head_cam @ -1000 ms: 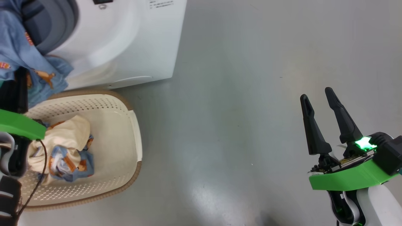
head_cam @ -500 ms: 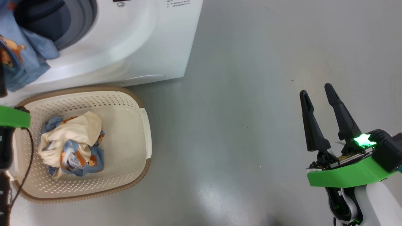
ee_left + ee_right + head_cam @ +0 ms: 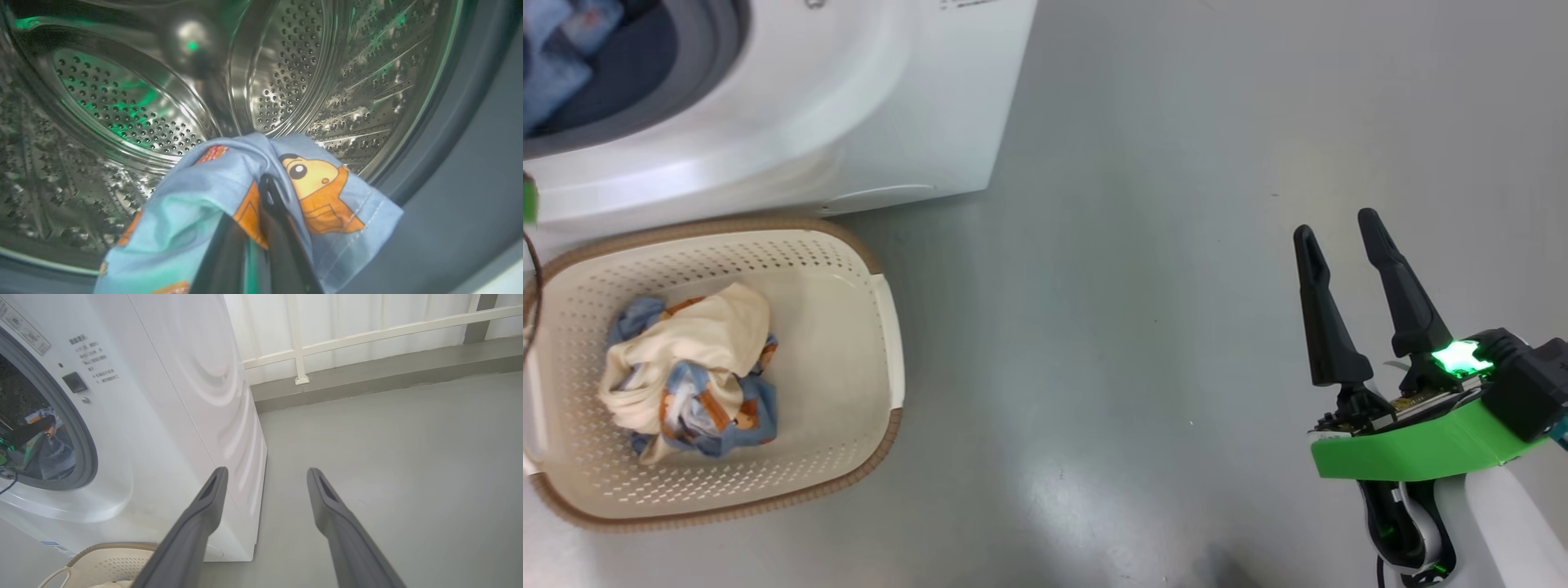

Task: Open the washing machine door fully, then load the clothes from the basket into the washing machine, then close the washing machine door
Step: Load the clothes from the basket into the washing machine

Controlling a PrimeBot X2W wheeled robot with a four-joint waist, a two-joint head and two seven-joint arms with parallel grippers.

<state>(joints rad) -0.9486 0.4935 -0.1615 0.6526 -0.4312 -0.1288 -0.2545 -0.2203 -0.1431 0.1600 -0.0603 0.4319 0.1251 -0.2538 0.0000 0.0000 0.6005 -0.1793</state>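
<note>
The left gripper [image 3: 266, 192] pinches a blue bear-print cloth [image 3: 327, 200], its fingers pressed together under the fabric, which drapes over them inside the steel drum [image 3: 286, 81] of the machine [image 3: 890, 98]. The right gripper [image 3: 1335, 224] hangs over the grey floor [image 3: 1135, 327], well apart from the machine, fingers spread and holding nothing. Just in front of the machine sits the basket [image 3: 882, 343], with a bundle of cream and blue clothes [image 3: 686, 376] lying in it.
</note>
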